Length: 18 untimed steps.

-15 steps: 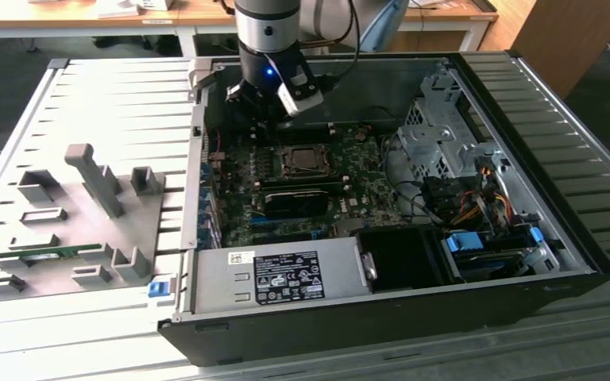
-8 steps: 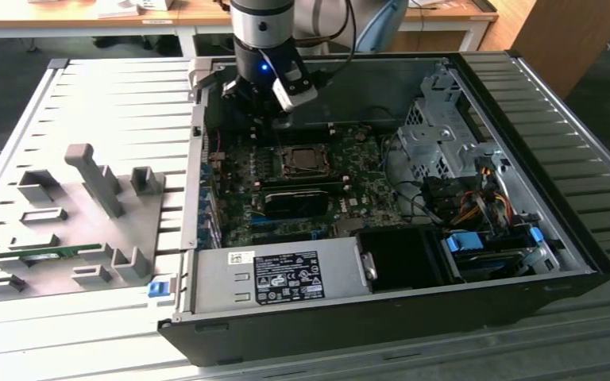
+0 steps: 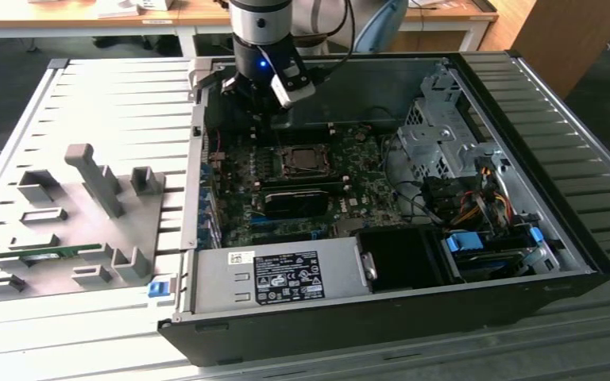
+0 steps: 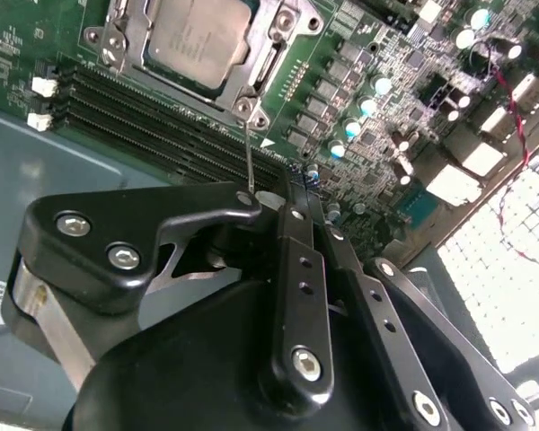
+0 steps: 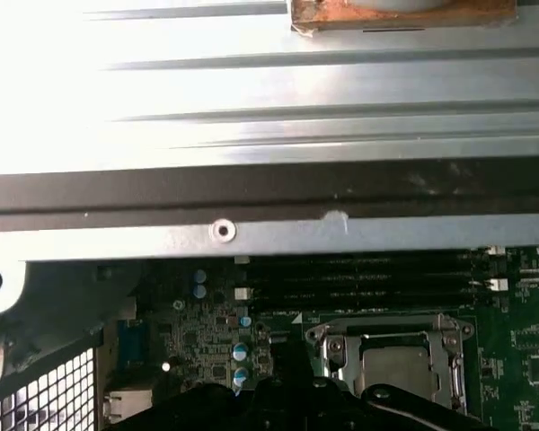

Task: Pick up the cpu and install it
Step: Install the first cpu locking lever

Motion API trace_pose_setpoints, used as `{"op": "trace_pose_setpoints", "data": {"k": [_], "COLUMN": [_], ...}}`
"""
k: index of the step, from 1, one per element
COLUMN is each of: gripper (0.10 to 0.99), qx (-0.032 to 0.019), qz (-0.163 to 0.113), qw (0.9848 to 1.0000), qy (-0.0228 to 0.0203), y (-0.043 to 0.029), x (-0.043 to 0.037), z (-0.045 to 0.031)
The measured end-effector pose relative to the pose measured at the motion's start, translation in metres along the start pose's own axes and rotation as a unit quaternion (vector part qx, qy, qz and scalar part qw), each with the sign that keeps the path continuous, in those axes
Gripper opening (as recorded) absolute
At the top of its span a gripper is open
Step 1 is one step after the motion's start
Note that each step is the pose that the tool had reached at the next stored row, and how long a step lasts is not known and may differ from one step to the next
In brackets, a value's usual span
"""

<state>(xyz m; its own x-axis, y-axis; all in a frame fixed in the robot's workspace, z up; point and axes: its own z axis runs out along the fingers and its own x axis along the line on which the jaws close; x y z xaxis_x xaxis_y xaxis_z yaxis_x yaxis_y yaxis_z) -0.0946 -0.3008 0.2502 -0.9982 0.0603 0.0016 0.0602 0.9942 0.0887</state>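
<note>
Cpu already sits inside the socket frame on the motherboard. I see my gripper hanging just above the memory slots beside it, jaws together, holding nothing.

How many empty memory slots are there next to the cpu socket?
4, in one parallel row of memory slots beside the socket holding the cpu, between it and the case wall; all look empty.

light: bright daylight | glare: slatted table washed out | focus: soft
</note>
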Motion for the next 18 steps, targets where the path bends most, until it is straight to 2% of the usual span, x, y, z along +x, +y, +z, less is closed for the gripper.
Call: {"op": "trace_pose_setpoints", "data": {"k": [4,7,9,15,18], "gripper": [0.106,0.106,0.106,0.106,0.106], "qx": [0.0,0.0,0.0,0.0001,-0.0037], "qz": [0.0,0.0,0.0,0.0,0.0], "qw": [1.0,1.0,1.0,1.0,1.0], "qy": [0.0,0.0,0.0,0.001,0.0023], "y": [0.0011,0.0014,0.0017,0.0029,0.0029], "x": [-0.001,-0.005,-0.0094,-0.029,-0.0309], "z": [0.0001,0.0001,0.0001,0.0008,0.0013]}}
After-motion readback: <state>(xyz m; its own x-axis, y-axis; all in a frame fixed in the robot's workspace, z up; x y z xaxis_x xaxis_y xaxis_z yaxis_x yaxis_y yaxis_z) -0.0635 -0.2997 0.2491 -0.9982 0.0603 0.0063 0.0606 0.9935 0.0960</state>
